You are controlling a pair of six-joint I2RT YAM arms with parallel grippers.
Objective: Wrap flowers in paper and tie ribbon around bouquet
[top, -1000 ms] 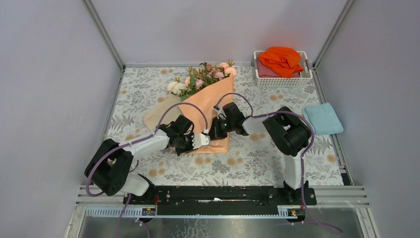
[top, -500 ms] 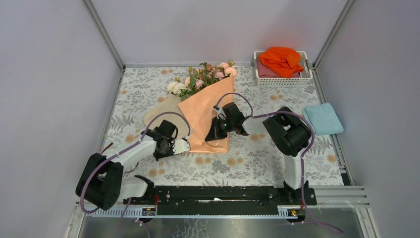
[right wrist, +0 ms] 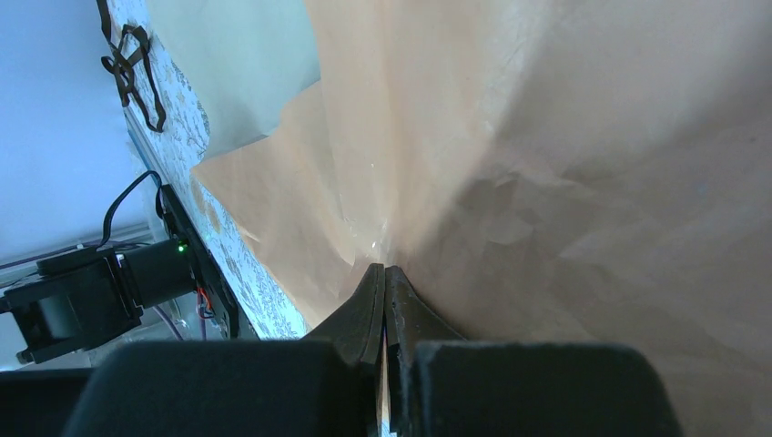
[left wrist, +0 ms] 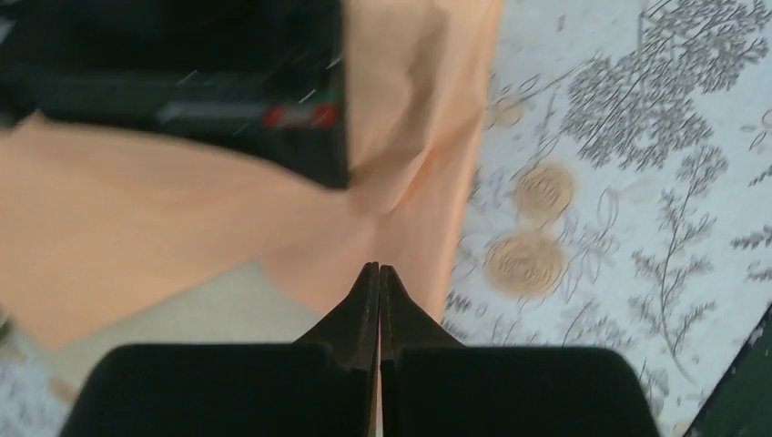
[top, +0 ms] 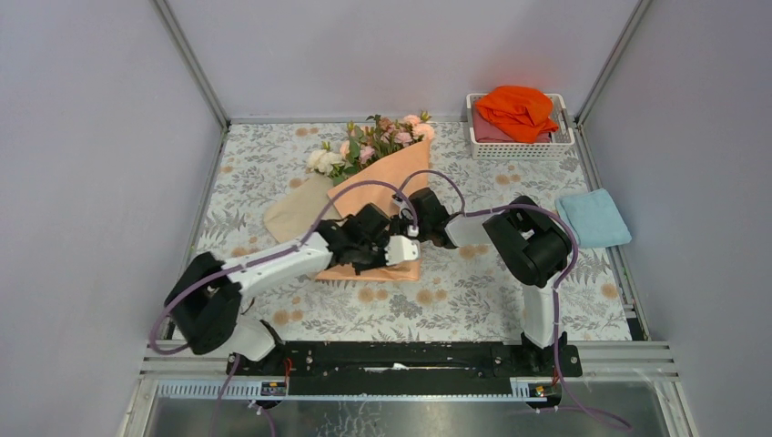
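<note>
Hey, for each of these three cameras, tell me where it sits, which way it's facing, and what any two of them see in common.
Top external: fixed above and behind the bases, looking down on the table covering; left arm and right arm reach the bouquet.
Left wrist: on the left arm, looking along the shut left gripper at the paper.
Right wrist: on the right arm, looking along the shut right gripper at the paper; ribbon top left.
Shared: both wrist views show the peach paper.

paper (left wrist: 137,209): no lettering readable.
black arm housing (left wrist: 182,91): red marks, too blurred to read.
</note>
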